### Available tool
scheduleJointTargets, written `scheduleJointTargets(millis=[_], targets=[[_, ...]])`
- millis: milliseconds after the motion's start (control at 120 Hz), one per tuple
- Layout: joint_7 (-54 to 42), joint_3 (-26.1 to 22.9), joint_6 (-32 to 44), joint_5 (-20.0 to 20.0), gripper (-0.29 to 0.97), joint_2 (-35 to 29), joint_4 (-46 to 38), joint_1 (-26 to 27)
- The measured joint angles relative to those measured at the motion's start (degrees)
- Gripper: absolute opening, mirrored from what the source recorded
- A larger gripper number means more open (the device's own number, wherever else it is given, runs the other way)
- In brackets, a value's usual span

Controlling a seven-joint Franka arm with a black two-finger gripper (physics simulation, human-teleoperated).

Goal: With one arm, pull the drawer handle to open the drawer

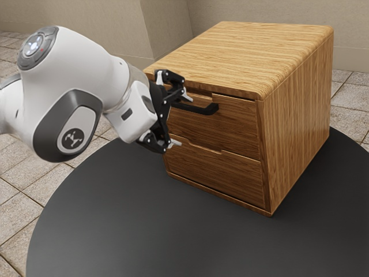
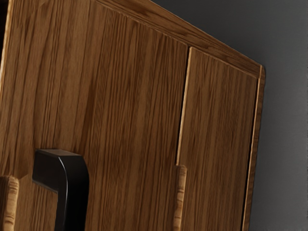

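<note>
**woodbot_77:** Which step is being worked on here? From the exterior view's left, the arm [image 1: 69, 109] is being reached in over the table [image 1: 144, 231], and the gripper [image 1: 177, 118] is being held right at the cabinet front.

**drawerfan:** Looks like the grasp is being set up, tbh. The fingers are being held wide apart, one above and one below the near end of the handle [image 1: 202, 108], so nothing is being clamped yet. The black bar is being framed, not squeezed. That handle is being carried on the upper drawer [image 1: 230, 124], which is looking flush with the cabinet [image 1: 294, 115], so no pulling is being done yet.

**woodbot_77:** And next?

**drawerfan:** Guessing here: the fingers are probably being closed onto the bar from above and below, then the hand is being drawn straight back along the drawer's travel, so the bar isn't being twisted out of the grip. The lower drawer [image 1: 219, 167] is being left alone.
</note>
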State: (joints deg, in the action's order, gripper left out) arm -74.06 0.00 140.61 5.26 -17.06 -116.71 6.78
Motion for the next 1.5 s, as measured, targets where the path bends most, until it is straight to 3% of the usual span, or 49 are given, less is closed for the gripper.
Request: scheduleJointTargets(millis=[700,925,1042,1500], targets=[[0.04,1.66,0.63,0.24,0.68,3.51,1.44,-0.28],[0.01,1.64,1.14,-0.11,0.74,4.7,1.99,-0.37],[0.03,1.66,1.33,-0.07,0.69,5.2,1.93,-0.28],[0.18,1.76,1.03,-0.15,0.64,0.93,-1.78,-0.09]])
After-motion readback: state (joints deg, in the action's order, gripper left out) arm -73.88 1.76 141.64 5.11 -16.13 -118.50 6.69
